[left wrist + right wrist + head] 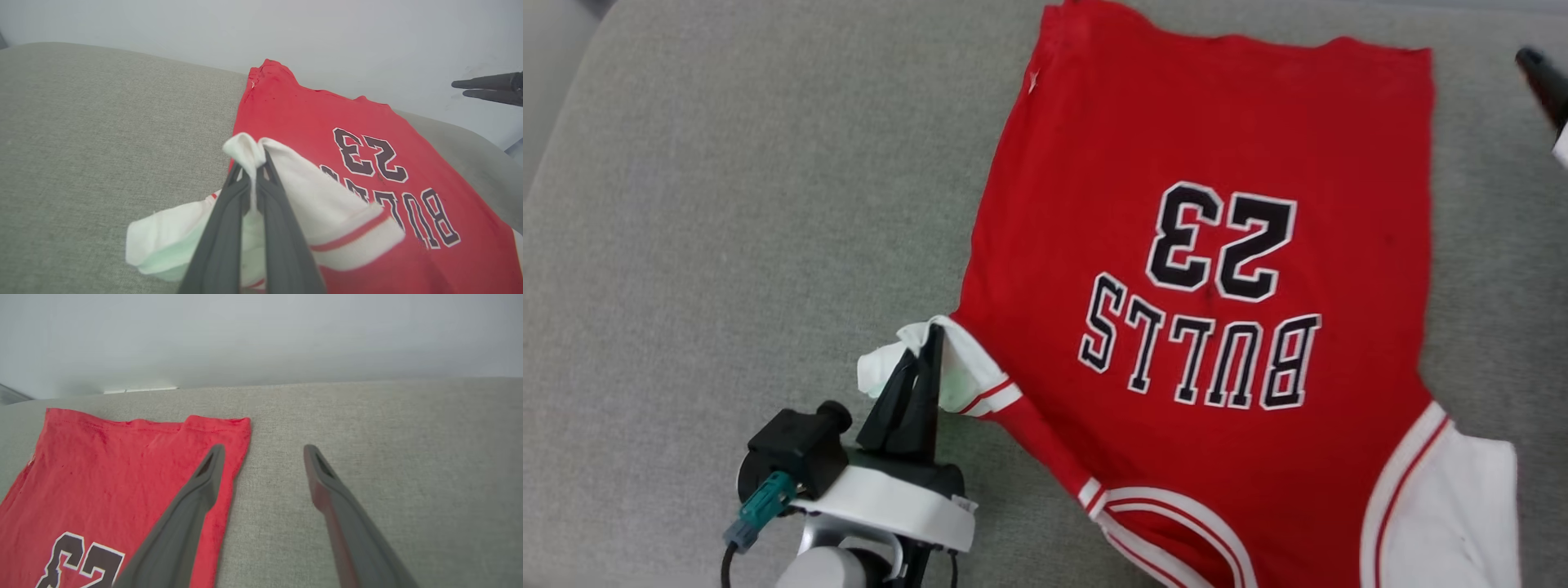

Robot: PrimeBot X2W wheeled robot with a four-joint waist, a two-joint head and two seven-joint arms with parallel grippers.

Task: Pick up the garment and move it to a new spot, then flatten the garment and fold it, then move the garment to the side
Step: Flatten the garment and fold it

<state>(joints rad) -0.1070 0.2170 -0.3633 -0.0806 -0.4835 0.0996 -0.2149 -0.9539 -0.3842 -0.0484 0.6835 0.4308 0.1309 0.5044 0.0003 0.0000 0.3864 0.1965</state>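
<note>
The garment, a red jersey with black white-outlined "23" and "BULLS", lies spread flat on a grey cushion, its hem at the far side and its white sleeves toward me. My left gripper is shut on the white left sleeve, which bunches up between the fingers and lifts a little off the cushion. My right gripper stands open above the far right hem corner, nothing between its fingers. One dark fingertip of it shows at the head view's right edge.
The grey fabric cushion stretches bare to the left of the jersey and in a strip to its right. A pale wall rises behind the cushion's far edge.
</note>
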